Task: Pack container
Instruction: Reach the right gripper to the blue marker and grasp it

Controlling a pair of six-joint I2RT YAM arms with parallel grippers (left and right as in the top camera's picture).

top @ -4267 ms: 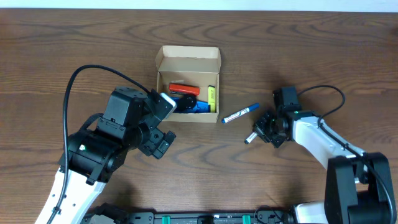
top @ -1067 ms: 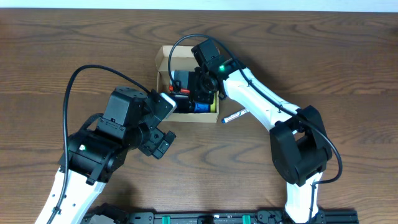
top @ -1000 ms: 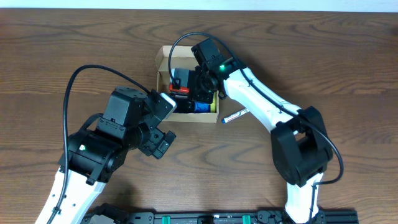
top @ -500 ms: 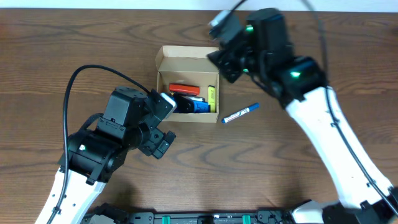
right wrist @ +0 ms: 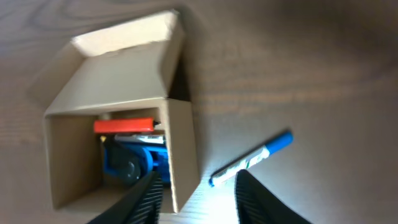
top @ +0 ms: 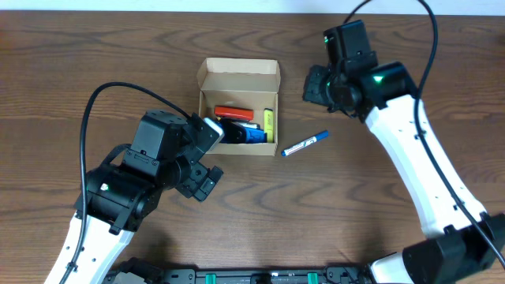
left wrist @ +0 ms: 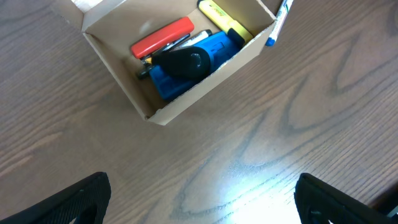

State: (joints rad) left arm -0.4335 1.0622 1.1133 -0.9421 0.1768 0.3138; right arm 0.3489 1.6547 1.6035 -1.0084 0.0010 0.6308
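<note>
The container [top: 238,77] is a small tan cardboard box, open, with its flap lid standing at the far side. Inside lie a red item [top: 233,113], a blue item with a black part [top: 246,134] and a yellow highlighter [top: 269,120]. It also shows in the left wrist view [left wrist: 118,74] and the right wrist view [right wrist: 180,134]. A blue-capped white marker [top: 305,143] lies on the table just right of the box. My left gripper [left wrist: 199,208] is open and empty, near the box's front left. My right gripper [right wrist: 196,199] is open and empty, raised to the box's right.
The table [top: 79,71] is dark brown wood. The left arm's black body [top: 150,170] sits front left of the box. The right arm [top: 410,142] reaches across the table's right side.
My right gripper was down inside the box a second ago. It has lifted out and swung up and to the right, empty. The left arm and box have not moved.
</note>
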